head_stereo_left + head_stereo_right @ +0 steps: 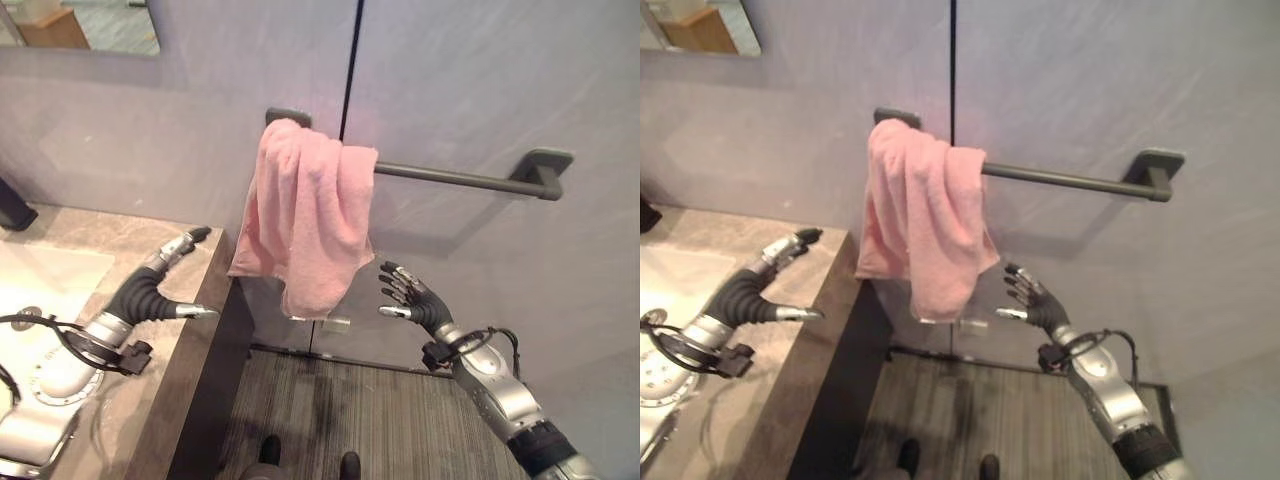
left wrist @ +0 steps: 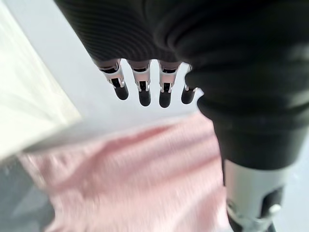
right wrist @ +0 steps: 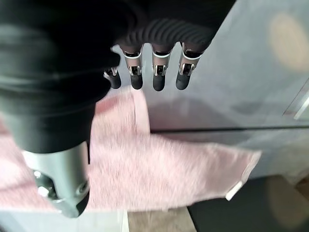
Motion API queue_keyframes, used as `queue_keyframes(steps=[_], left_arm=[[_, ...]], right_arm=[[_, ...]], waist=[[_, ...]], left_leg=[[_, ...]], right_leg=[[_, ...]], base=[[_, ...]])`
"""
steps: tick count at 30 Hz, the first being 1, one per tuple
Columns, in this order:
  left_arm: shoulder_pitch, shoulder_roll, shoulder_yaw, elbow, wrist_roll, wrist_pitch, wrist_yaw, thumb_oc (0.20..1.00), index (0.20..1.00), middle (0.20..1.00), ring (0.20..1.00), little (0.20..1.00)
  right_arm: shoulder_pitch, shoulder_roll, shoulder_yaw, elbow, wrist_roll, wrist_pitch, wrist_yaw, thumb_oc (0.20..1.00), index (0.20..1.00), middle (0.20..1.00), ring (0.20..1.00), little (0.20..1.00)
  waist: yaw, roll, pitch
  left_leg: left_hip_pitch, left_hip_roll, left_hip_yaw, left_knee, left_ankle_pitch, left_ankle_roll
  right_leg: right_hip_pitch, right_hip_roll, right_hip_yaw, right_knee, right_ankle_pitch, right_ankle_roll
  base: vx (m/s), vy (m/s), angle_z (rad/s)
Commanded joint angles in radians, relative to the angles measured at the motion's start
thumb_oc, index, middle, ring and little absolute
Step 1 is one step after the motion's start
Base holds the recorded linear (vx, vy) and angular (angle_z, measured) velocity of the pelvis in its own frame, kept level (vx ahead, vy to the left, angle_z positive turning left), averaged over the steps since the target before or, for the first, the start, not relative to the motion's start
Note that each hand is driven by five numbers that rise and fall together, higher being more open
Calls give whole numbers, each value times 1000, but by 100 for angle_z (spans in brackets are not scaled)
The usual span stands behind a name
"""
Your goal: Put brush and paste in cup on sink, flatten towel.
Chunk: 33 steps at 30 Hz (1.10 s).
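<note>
At lower left of the frame, over the stone desk (image 1: 120, 400) beside the white sink (image 1: 45, 280): left hand (image 1: 165, 270), fingers straight and spread, holding nothing, thumb pointing toward the towel. At centre, bunched and hanging over the left end of the dark wall bar (image 1: 460, 180): pink towel (image 1: 305, 215), not spread flat. At lower right, just beside the towel's lower edge but apart from it: right hand (image 1: 410, 298), open, fingers extended, empty

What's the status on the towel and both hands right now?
Left robot hand open, over counter edge. Right robot hand open, beside towel. Pink towel bunched on rail, untouched. Nothing between hands and towel.
</note>
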Motion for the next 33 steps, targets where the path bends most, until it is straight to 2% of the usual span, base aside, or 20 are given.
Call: queue_keyframes(steps=[1,4,11,20,31,32,33], left_arm=[[-43,26,23,29,-45,-45,54,1000,1000,1000,1000,1000],[-87,36,14,72,-34,-46,71,1000,1000,1000,1000,1000],[-232,44,-90,210,-38,-32,98,1000,1000,1000,1000,1000],[-504,21,-278,401,-50,-27,123,1000,1000,1000,1000,1000],[-655,16,-367,475,-17,-31,147,1000,1000,1000,1000,1000],[-670,12,-377,487,-14,-31,147,1000,1000,1000,1000,1000],[-678,8,-382,494,-14,-32,150,1000,1000,1000,1000,1000]], right_arm=[[-86,6,12,-83,42,-29,-15,1000,1000,1000,1000,1000],[-112,2,13,-96,42,-28,-24,1000,1000,1000,1000,1000],[-185,4,39,-115,35,-14,-46,1000,1000,1000,1000,1000],[-227,9,67,-151,57,-21,-52,1000,1000,1000,1000,1000],[-230,17,93,-177,57,-21,-44,1000,1000,1000,1000,1000],[-231,24,103,-184,58,-20,-41,928,928,928,928,928],[-233,25,108,-186,57,-20,-40,903,903,903,903,903]], waist=[[6,-26,-24],[11,-28,-15],[4,-31,5],[-38,-33,19],[-69,-28,18],[-73,-26,18],[-74,-26,17]], left_leg=[[10,-43,36,3,-12,20],[-12,-46,28,3,-5,21],[-66,-50,32,3,9,25],[-110,-48,60,3,12,26],[-119,-44,88,3,5,26],[-121,-43,93,3,4,26],[-122,-43,93,3,4,26]], right_leg=[[-55,-63,-15,25,81,76],[-68,-65,-22,24,85,77],[-113,-66,-18,17,103,80],[-167,-60,20,13,120,86],[-191,-55,50,9,129,92],[-194,-55,54,8,129,93],[-195,-54,55,8,130,93]], base=[[-19,11,23],[-8,4,4],[-14,17,4],[6,36,-8],[5,22,-11],[0,0,0],[0,0,0]])
